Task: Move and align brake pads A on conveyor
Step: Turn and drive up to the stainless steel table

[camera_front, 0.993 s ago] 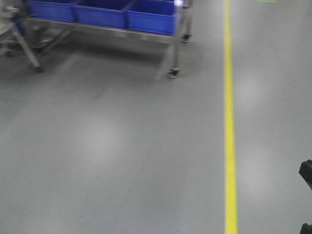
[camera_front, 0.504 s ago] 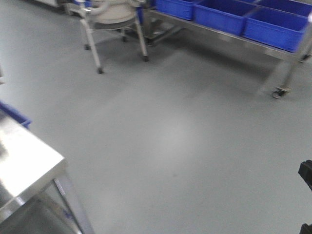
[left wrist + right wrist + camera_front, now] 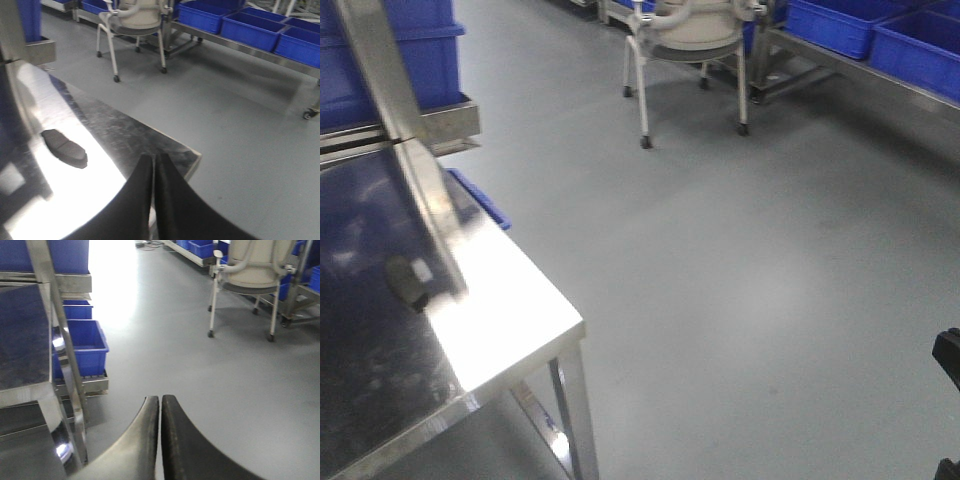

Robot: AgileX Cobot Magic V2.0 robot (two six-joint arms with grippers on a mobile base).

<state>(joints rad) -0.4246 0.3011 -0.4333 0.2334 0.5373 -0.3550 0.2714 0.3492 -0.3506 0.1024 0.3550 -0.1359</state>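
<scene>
Pad (image 3: 408,281) position: one dark oblong pad lay flat on the steel bench (image 3: 515,320), close beside the slanted post (image 3: 415,170) and well back from the bench corner. The left wrist view showed the same pad (image 3: 64,148) on the reflective bench top, apart from the left hand (image 3: 153,162). Only this one pad was visible. The conveyor appeared in none of the views.

Change: one second earlier the front view held only floor, a yellow line and bins. Half a second earlier a bench corner had entered at lower left. At this moment the bench filled the lower left of that view, and the chair (image 3: 692,40) and bins (image 3: 880,30) sat along the top. Judgement: the base was turning toward the bench, which brought the pad into the front view for the first time.

Hand state: the left hand's fingers were pressed together on nothing, with the hand near the bench corner. The right hand (image 3: 160,405) was likewise closed and empty, over the floor (image 3: 225,390) beside the bench.

Meaning for the task: this was probably the approach stage. No pad had been picked up and none was aligned. The left hand was the nearer one; it would have to open and come over the pad before any grasp. Where the other pads lay could not be told.
</scene>
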